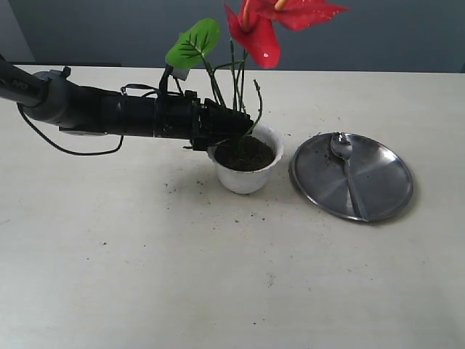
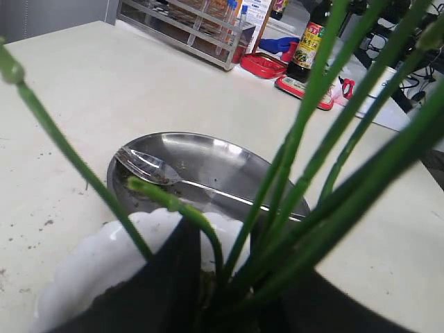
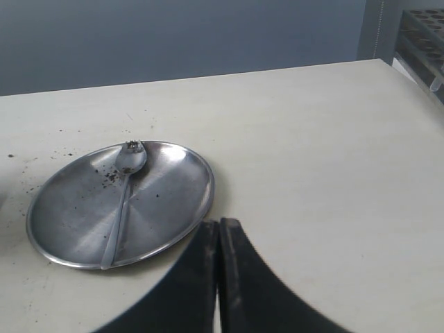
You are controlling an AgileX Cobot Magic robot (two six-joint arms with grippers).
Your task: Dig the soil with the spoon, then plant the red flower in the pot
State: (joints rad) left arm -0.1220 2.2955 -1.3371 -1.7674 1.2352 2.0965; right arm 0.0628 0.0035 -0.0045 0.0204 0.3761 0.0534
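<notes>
Pale table [image 1: 145, 276] before a grey-blue wall, with specks of dark earth scattered near the middle. Reaches in from the left with the left gripper [image 1: 234, 125], clamped on the bundle of thin green stems of the red flower [image 1: 256, 35], right at the rim of the pot [image 1: 247, 180]. Holds the flower roughly upright, with bloom and leaf high above and stem ends down at the soil [image 1: 243, 154] filling the white pot. Cannot tell whether buried or merely resting on the surface.

Has the right gripper [image 3: 219, 267] pinched shut on nothing, above bare table just beside the round steel plate [image 1: 385, 193], and out of sight in the exterior view. Shows the spoon [image 1: 346, 156] lying flat in that plate, apart from the pot, with its bowl and the metal around it flecked with dirt.

Looks like the planting step, with the digging apparently done and the spoon set aside. Calls next for pressing the stems straight down into the soil until firm enough to stand alone. Then calls for easing the left gripper apart and drawing it back along its own line, without snagging the stems or nudging the light pot. Risks a top-heavy bloom leaning over once released, so worth checking the seating first.
</notes>
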